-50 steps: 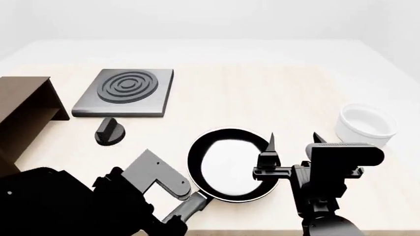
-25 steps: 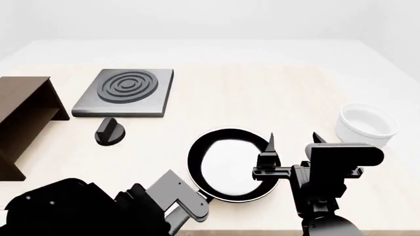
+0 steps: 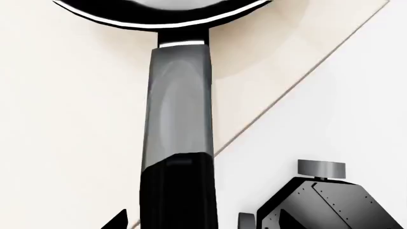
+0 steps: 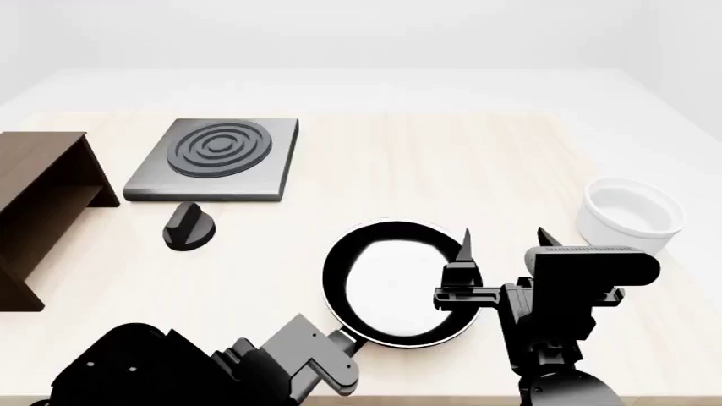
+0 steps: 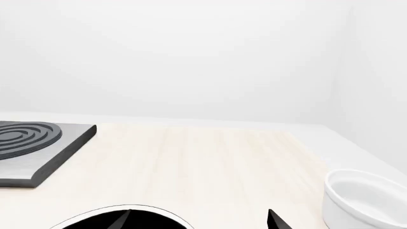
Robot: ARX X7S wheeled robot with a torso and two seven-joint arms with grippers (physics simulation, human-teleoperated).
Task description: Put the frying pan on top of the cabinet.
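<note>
Pan: frying pan (image 4: 393, 283) sits flat on the table (image 4: 451, 169), near the front edge, roughly mid-table. Black rim, pale shiny inside.
Handle: pan handle (image 3: 177, 119) points back toward the robot; grey along most of its length, black at the near end. Its far tip isn't visible in any view.
Left gripper: left gripper (image 4: 321, 355) is low at the front edge, right at the handle end. In the left wrist view the handle runs straight down between two dark finger tips (image 3: 117, 222) at the frame edge. Can't tell if it's clamped or just straddling – tips barely show.
Right gripper: right gripper (image 4: 502, 241) hovers over the pan's right rim, fingers spread wide, nothing between them. One finger (image 4: 465, 245) is above the rim, the other is outside it.
Cabinet: brown cabinet (image 4: 40, 199) at the far left of the table, open side facing in, shelf visible inside. Well apart from the pan.
Hotplate: grey square hotplate (image 4: 215, 159) w/ rings, just right of the cabinet, toward the back.
Knob: small black knob (image 4: 188, 226) just in front of the hotplate, between it and the pan.
Bowl: white bowl (image 4: 630, 216) at the right side, near the right gripper but not touching it.
</note>
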